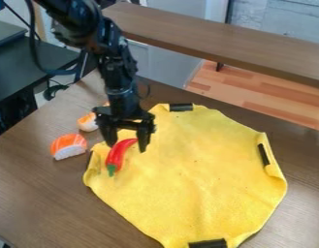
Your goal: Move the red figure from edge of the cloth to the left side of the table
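Over the yellow fabric cloth (194,184): black two-finger pincer (127,148), wide open, nothing gripped. Glossy red chilli-shaped figure (117,156), green-tipped, lies on cloth, upper end between the fingers; contact, cannot tell. Left of pincer, on brown wood-grain surface (41,193): rounded orange-and-white sushi piece (69,146); similar smaller piece (87,122) nearer pincer.
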Controlling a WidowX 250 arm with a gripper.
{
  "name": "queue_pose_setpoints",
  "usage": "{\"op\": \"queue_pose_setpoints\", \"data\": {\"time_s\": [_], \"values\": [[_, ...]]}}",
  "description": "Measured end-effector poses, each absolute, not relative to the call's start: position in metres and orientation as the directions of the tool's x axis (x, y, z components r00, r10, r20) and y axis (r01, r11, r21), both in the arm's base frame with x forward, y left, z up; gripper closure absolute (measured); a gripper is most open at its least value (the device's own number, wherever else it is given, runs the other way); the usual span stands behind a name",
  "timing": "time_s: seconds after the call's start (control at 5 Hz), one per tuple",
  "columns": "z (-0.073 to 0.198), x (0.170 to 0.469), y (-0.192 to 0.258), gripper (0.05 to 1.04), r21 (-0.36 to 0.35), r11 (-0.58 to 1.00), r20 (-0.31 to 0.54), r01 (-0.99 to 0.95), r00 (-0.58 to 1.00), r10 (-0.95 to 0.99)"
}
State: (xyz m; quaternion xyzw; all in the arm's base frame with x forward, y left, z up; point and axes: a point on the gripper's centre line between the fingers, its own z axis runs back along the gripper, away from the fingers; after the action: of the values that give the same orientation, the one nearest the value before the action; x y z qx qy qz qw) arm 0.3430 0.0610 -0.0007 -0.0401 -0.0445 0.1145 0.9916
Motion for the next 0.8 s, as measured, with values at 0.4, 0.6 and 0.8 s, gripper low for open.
{"op": "queue_pose_setpoints", "data": {"time_s": [0.4,0.6,0.8], "values": [[-0.013,0.336,0.057,0.083,0.055,0.978,0.079,-0.199,0.978,0.194],[-0.015,0.336,0.060,0.083,0.072,0.975,0.076,-0.211,0.976,0.205],[-0.031,0.335,0.064,0.127,0.106,0.970,0.049,-0.220,0.975,0.216]]}}
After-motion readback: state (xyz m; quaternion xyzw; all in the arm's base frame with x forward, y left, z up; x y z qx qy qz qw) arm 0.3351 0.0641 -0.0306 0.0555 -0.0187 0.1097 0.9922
